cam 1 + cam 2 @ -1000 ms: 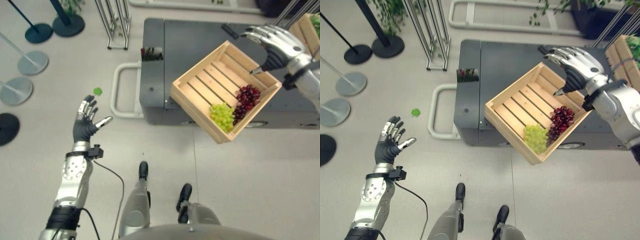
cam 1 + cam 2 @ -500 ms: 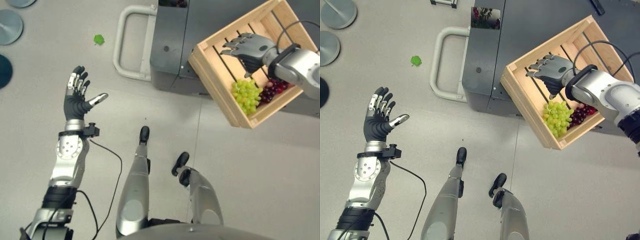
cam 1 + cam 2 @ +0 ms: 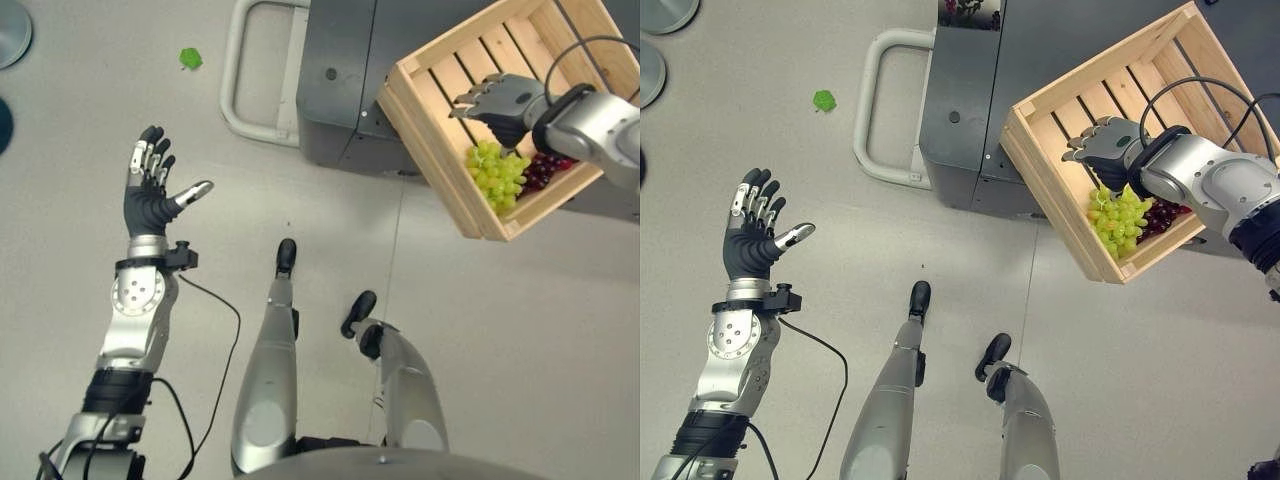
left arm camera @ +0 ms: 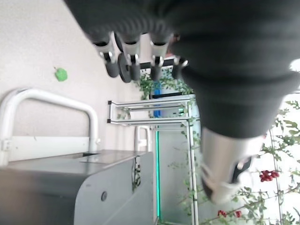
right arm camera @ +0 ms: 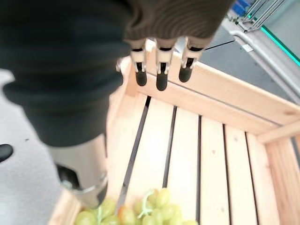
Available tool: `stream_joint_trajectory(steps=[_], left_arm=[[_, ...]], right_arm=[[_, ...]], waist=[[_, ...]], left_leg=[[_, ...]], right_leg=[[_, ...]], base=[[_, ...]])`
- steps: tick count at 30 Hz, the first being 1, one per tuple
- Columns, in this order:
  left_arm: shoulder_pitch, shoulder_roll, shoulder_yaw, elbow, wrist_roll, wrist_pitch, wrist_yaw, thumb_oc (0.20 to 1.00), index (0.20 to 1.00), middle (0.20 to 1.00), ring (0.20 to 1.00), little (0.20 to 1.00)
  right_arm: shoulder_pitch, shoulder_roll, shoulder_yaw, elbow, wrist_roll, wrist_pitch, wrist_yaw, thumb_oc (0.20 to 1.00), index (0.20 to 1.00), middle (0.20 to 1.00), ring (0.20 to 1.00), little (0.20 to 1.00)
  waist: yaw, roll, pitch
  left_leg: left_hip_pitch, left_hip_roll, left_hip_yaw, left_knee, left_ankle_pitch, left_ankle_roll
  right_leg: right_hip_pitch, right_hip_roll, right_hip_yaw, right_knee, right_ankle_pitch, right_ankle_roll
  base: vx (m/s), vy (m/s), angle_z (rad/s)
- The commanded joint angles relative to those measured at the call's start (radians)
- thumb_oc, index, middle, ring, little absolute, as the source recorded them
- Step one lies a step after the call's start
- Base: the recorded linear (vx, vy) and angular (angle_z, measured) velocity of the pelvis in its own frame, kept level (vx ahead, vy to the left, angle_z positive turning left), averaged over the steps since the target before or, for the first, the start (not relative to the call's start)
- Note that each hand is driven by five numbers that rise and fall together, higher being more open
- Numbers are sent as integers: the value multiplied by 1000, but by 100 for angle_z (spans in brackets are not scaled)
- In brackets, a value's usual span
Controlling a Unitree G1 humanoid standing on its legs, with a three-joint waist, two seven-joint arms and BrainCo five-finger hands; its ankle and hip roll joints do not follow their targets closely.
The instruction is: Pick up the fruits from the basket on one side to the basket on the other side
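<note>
A wooden crate [image 3: 1055,195] sits on a dark grey cart [image 3: 970,100] at the far right of the scene, turned at an angle so that one corner juts out past the cart's near edge. Inside it, in the near corner, lie a bunch of green grapes [image 3: 1118,222] and, just to the right and touching them, a bunch of dark red grapes [image 3: 1162,212].

The right hand [image 3: 1102,150] reaches into the crate from the right and hangs directly over the green grapes. Its fingers [image 5: 161,70] are stretched out straight and spread a little over the crate's slatted floor, pointing to the left, and the thumb [image 5: 86,180] points down beside the top of the green bunch (whether the tip actually touches a grape cannot be told). The hand is open and nothing is gripped in it; both bunches lie in the crate.

The left hand [image 3: 148,200] is held out well to the left, over the bare pale floor [image 3: 520,330], palm turned inward, with its fingers straight and fanned apart and the thumb stuck out to the right. It is open and empty.

A white tubular handle [image 3: 245,85] curves out from the left side of the cart. On the floor farther left, beyond the left hand, lies a small green leaf-like scrap [image 3: 189,58]. Round grey stand bases [image 3: 650,70] show at the far left edge.
</note>
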Motion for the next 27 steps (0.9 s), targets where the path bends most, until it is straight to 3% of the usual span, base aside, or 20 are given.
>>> stream_joint_trajectory(steps=[1,16,27], left_arm=[[-40,8,17,-86,8,-64,-3,1000,1000,1000,1000,1000],[-44,-5,3,-94,2,-58,-2,1000,1000,1000,1000,1000],[-58,-22,-13,-117,8,-51,3,1000,1000,1000,1000,1000]], right_arm=[[-117,-98,86,-10,65,9,23,1000,1000,1000,1000,1000],[-175,-78,142,-13,145,21,91,1000,1000,1000,1000,1000],[26,-15,13,116,114,53,93,1000,1000,1000,1000,1000]], waist=[[-16,-13,16],[-30,-6,16],[-34,15,16]], left_leg=[[25,-8,24,108,-172,-37],[-43,-13,19,106,-165,-37],[-122,-18,9,128,-167,-32]], right_leg=[[0,22,-15,-222,139,51],[-76,22,-17,-202,136,52],[-155,17,-18,-170,130,53]], base=[[0,0,0],[0,0,0],[0,-12,5]])
